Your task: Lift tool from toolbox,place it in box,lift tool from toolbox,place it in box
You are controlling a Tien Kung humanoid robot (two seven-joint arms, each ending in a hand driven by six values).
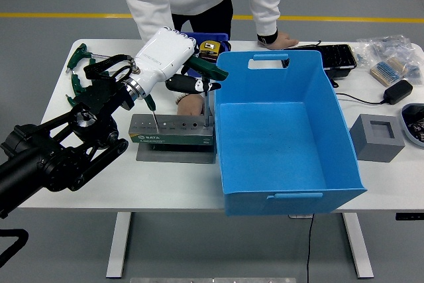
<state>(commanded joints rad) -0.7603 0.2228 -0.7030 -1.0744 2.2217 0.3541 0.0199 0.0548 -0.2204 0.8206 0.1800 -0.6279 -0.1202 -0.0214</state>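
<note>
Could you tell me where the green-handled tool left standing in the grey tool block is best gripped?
Probably by its green handle, coming from above: the tool stands nearly upright in the tool block, so only the handle offers something to pinch. The left hand hangs just over it.

Blue box [285, 144]: smooth matt plastic. Toolbox [175, 131]: dull grey metal (green label). Table [165, 183]: matt white.
</note>
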